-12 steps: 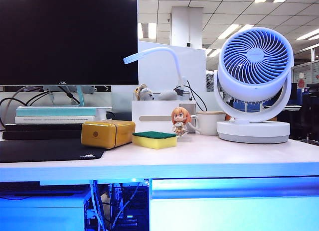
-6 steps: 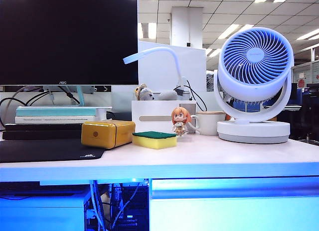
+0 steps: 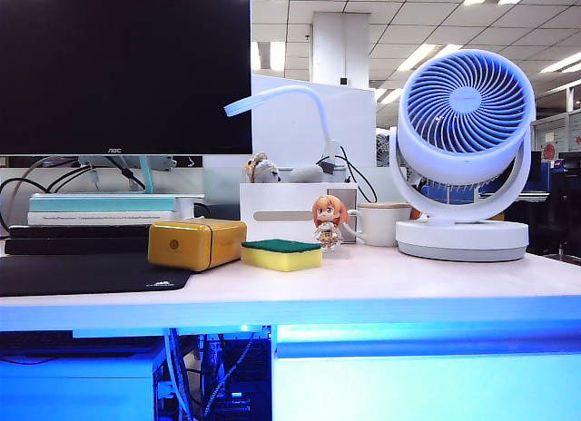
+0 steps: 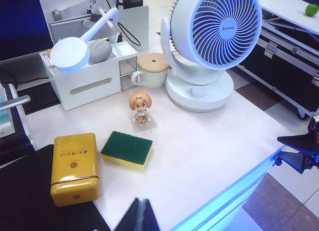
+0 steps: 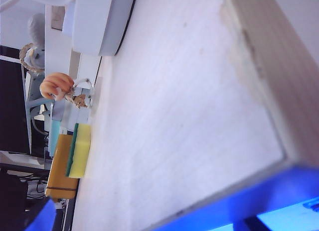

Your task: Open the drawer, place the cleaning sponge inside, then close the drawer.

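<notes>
Nothing on your desk has shifted; sponge (image 3: 281, 253) waits, drawer (image 3: 427, 371) closed. Right gripper spread wide at the desk edge; left gripper's (image 4: 139, 217) fingers shut, empty.

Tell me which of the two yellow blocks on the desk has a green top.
The cleaning sponge, lying between the golden box and the figurine. It is matte foam under a dark green layer; the box is glossy and yellow all over.
</notes>
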